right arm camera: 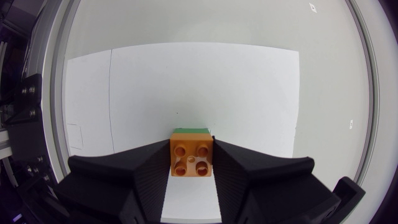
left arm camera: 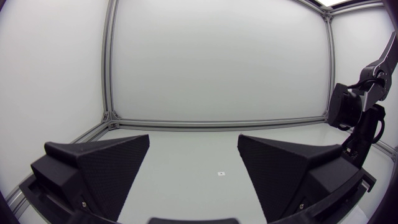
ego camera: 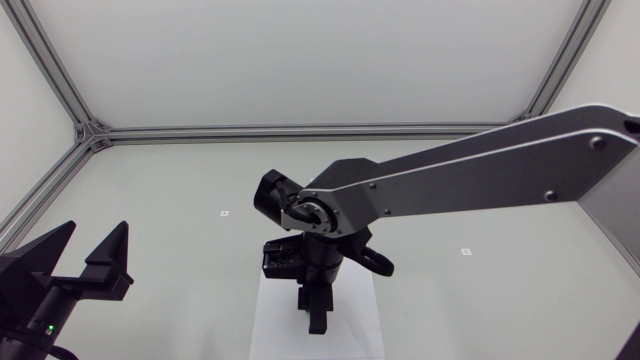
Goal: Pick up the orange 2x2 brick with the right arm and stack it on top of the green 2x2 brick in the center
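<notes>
Over the table (ego camera: 180, 170) the right hand (right arm camera: 191, 163) clamps the orange plastic 2x2 brick (right arm camera: 191, 158), studs facing the wrist camera, sides square to the fingers (right arm camera: 143, 174) | green plastic 2x2 brick (right arm camera: 191, 130) shows at its far edge | white paper sheet (right arm camera: 249, 93) spreads wide around both | left hand (left arm camera: 194, 168) stands apart, well aside.

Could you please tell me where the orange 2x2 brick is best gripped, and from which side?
I would grip the orange brick by two opposite flat side walls, coming down from above. Its studs face up and its sides look smooth and parallel, which suits broad fingers. The right gripper holds it this way, with the green brick just beyond it.
</notes>
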Controlling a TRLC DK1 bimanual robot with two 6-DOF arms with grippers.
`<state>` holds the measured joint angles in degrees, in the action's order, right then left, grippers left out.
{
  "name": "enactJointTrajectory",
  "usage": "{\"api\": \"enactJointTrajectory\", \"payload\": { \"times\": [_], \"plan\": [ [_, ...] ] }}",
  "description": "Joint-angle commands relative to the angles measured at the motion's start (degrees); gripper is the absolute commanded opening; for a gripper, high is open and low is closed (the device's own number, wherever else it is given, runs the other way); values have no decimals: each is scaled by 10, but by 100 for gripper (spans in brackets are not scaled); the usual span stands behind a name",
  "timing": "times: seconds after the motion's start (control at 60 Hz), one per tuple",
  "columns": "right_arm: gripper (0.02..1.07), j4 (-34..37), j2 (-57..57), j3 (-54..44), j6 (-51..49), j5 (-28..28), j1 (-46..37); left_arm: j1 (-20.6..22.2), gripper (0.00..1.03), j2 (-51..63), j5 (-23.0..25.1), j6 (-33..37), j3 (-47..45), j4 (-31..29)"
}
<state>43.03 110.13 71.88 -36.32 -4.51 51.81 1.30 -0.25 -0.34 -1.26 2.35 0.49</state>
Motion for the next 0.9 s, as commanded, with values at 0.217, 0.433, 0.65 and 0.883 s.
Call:
{"api": "enactJointTrajectory", "payload": {
  "times": [0.217,0.433,0.65,0.883],
  "plan": [
    [28,-1,25,-29,-26,-3,0,-2,99,-5,3,7,-23,-8],
    [29,7,26,-26,-40,1,0,-2,99,-5,3,7,-23,-8],
    [30,7,29,-23,-44,6,-6,-2,99,-5,3,7,-23,-8],
    [30,10,29,-17,-37,5,-6,-2,99,-5,3,7,-23,-8]
  ]
}}
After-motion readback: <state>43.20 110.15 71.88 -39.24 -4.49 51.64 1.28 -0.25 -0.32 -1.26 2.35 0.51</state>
